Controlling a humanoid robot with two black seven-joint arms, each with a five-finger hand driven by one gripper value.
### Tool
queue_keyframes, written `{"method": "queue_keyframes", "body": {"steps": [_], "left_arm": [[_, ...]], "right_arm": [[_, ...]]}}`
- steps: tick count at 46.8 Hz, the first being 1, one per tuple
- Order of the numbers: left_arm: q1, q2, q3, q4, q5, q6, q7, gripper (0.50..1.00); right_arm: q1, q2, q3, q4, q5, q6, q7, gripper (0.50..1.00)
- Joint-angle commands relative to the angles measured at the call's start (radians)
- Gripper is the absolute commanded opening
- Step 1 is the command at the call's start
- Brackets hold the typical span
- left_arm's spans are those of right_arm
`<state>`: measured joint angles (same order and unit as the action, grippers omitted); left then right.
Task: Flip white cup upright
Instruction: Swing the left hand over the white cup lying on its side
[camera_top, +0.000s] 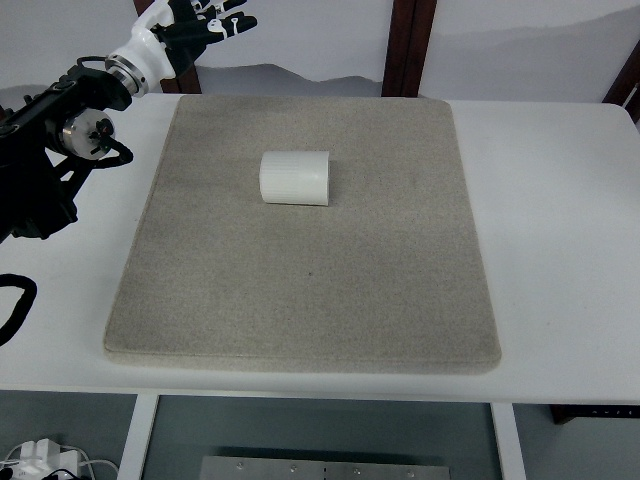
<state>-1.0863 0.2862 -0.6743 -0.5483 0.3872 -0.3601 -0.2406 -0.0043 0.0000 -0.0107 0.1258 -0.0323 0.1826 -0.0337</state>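
a ribbed white cup (295, 178) lies on its side on the far half of a coarse, round-cornered grey mat (300, 300) atop a smooth white table (560, 250), with bare mat all around it. the left hand (205, 25) hovers past the mat's far-left corner, fingers (235, 24) spread and holding nothing.

A white, smooth-topped rectangular table (560, 250) is standing in front of me, carrying a large grey-beige square mat of felt-like fabric with rounded corners (300, 290). The mat is lying flat and taking up most of the tabletop, leaving bare white margins on the left, right and near edges. A white ribbed cylindrical cup (295, 178) is lying on its side on the mat, toward the far half, a little left of the middle.
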Motion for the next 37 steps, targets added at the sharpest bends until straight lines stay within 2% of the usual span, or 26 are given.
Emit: {"method": "queue_keyframes", "body": {"steps": [1, 17, 28, 33, 37], "left_arm": [[0.000, 0.017, 0.027, -0.053, 0.094, 0.001, -0.006, 0.992], [-0.007, 0.085, 0.082, -0.248, 0.495, 0.003, -0.003, 0.990], [-0.029, 0.119, 0.191, -0.317, 0.676, -0.002, 0.012, 0.992], [-0.066, 0.128, 0.280, -0.332, 0.679, 0.000, 0.047, 0.990], [-0.093, 0.128, 0.326, -0.340, 0.677, 0.001, 0.119, 0.988]], "right_arm": [[0.000, 0.000, 0.000, 0.000, 0.000, 0.000, 0.000, 0.952], [0.000, 0.000, 0.000, 0.000, 0.000, 0.000, 0.000, 0.952], [0.000, 0.000, 0.000, 0.000, -0.001, 0.000, 0.000, 0.952], [0.000, 0.000, 0.000, 0.000, 0.000, 0.000, 0.000, 0.952], [0.000, 0.000, 0.000, 0.000, 0.000, 0.000, 0.000, 0.952]]}}
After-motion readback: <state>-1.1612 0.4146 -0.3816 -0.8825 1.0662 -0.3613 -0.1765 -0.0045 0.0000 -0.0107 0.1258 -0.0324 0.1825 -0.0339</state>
